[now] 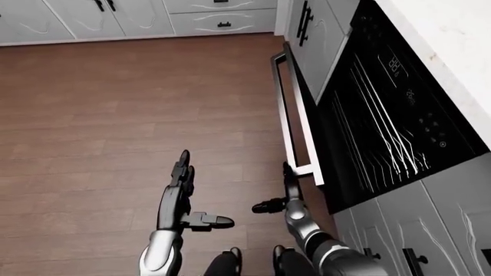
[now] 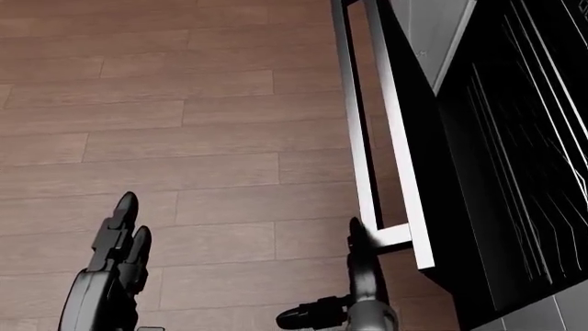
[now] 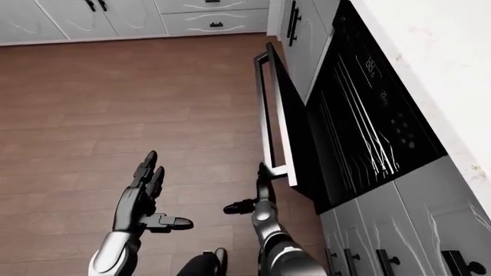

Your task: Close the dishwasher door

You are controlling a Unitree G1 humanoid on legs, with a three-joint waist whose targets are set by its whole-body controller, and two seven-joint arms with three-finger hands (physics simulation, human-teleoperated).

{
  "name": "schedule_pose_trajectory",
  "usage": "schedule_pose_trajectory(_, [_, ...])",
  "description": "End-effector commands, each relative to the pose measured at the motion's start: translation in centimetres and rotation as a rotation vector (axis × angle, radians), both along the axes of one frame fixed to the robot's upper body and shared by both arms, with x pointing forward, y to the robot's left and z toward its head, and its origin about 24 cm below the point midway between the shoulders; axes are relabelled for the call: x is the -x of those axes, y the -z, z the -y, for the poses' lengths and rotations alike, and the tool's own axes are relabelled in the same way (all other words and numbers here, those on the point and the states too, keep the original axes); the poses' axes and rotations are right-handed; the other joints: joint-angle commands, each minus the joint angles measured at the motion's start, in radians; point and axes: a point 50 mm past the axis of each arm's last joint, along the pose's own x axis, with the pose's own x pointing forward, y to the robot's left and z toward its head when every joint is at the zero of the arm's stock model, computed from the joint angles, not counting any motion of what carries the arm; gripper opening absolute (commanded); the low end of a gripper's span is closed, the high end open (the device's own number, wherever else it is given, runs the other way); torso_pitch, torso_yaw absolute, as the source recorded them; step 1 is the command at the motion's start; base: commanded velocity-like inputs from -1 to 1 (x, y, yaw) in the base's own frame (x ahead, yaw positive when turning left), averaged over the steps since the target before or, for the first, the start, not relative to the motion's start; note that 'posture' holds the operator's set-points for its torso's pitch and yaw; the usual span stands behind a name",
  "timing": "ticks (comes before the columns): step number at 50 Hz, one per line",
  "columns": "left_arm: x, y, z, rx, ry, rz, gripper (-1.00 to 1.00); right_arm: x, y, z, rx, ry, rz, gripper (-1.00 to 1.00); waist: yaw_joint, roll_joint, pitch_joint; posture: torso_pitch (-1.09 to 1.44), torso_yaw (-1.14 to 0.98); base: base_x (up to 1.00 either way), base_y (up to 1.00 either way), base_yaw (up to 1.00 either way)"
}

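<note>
Along the top left of the left-eye view runs a row of pale cabinets with dark handles, and below them the brown wooden floor fills most of the picture. The left hand is raised over the floor at lower left, palm edge-on, its fingers held straight and pressed close together, pointing toward the top of the view, with the thumb sticking out sideways to the right; it grips nothing and touches nothing. Just right of it the right hand also stands upright, its fingers straight and together, the thumb jutting out to the left. The tips of these fingers reach up to the lower corner of the dishwasher door, at the near end of its long silver handle bar; whether they actually touch the metal cannot be told, and they do not close round it. The door hangs open, swung down and out from its cavity, seen nearly edge-on as a long dark panel running up the view from the hand toward the cabinets. Right of the door lies the dark interior of the dishwasher, with thin white rack wires and small control markings showing. Pale cabinet fronts flank it, and a light speckled tabletop fills the top right corner.
</note>
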Motion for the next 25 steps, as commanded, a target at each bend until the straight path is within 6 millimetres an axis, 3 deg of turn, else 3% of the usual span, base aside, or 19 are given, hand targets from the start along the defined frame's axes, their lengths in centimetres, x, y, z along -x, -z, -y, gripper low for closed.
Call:
schedule_pose_trajectory(1, [-0.1, -1.4, -0.1, -0.005, -0.001, 0.077, 1.00, -1.2, -1.3, 2.1, 0.048, 0.135, 0.067, 1.00, -0.009, -0.003, -0.029, 0.43, 0.00, 0.00, 0.00, 0.00])
schedule_pose_trajectory(25, [-0.1, -1.4, -0.2, -0.003, -0.004, 0.079, 1.00, -1.2, -1.5, 3.2, 0.132, 0.239, 0.072, 1.00, 0.007, 0.002, -0.023, 0.43, 0.00, 0.00, 0.00, 0.00])
